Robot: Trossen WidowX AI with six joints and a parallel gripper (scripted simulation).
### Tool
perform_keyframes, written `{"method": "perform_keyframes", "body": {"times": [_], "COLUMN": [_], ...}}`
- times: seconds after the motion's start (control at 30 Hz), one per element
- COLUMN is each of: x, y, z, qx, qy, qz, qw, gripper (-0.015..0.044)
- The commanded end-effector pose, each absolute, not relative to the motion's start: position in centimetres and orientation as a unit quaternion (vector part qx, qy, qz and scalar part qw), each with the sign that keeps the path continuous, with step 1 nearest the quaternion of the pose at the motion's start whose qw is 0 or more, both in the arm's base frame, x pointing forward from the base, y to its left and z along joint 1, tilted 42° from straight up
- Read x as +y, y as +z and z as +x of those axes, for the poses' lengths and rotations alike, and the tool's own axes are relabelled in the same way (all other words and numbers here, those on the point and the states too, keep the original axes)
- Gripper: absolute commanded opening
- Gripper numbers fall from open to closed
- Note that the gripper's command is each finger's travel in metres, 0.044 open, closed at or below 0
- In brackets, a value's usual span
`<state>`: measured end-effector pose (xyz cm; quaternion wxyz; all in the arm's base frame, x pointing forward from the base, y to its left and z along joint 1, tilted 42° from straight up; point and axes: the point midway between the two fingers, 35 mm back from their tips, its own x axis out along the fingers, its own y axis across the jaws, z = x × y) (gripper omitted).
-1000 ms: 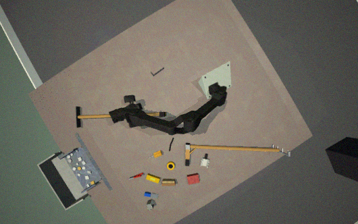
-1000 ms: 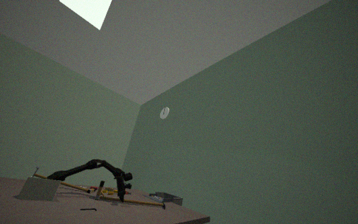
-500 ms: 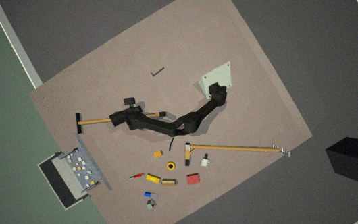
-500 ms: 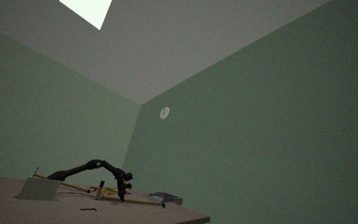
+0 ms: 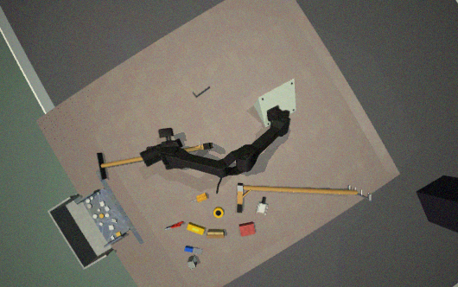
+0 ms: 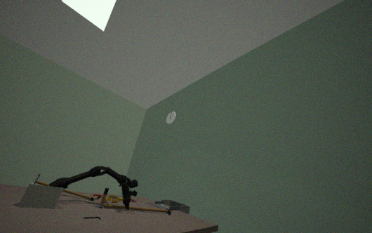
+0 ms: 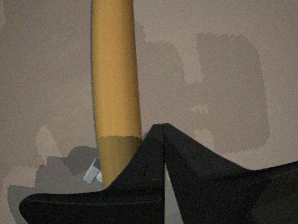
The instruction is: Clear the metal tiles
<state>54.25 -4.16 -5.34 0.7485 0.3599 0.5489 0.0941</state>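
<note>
Long scraper (image 5: 121,162) (image 6: 151,209) (image 7: 116,75) noted on the worktop (image 5: 130,99) (image 6: 140,224), outside the pincer. Catch box (image 5: 53,211) (image 6: 189,209) seen at the worktop's edge; small pale tiles (image 5: 102,203) scattered on the blue-grey surface beside it. A second long wooden-handled tool (image 5: 298,190) is laid across the other side of the arm (image 5: 194,162) (image 6: 81,176), with a red block (image 5: 247,229), a yellow-and-black ring (image 5: 215,210) and other small items near it. A bent black key (image 5: 201,92) (image 6: 92,217) lies apart.

Pincer (image 5: 151,156) (image 6: 127,207) (image 7: 160,131) fully closed, tips together, nothing gripped. Handle seen just beside the tips in the wrist view, partly hidden by one finger; contact cannot be told. From above, the handle is crossed by the arm's end. Black crosshead pointed towards the worktop's box-side edge, butt towards the arm's base side; long axis slightly oblique to the box's near side, head set squarely across the handle.
</note>
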Motion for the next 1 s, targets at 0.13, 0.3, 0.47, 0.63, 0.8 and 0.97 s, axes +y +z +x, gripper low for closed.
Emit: {"method": "perform_keyframes", "body": {"times": [0.13, 0.3, 0.47, 0.63, 0.8, 0.97], "x": [-3.4, -3.0, -2.7, -2.3, -1.9, -1.6], "y": [-4.6, -4.3, -4.0, -3.7, -3.4, -3.1], "z": [54.8, 54.9, 55.1, 55.3, 55.4, 55.6], "qx": [0.547, 0.547, 0.547, 0.546, 0.546, 0.546], "qy": [0.096, 0.096, 0.096, 0.097, 0.097, 0.097], "qz": [0.359, 0.359, 0.36, 0.36, 0.36, 0.36], "qw": [0.75, 0.75, 0.75, 0.75, 0.75, 0.75], "gripper": [0.0, 0.0, 0.0, 0.0, 0.0, 0.0]}}
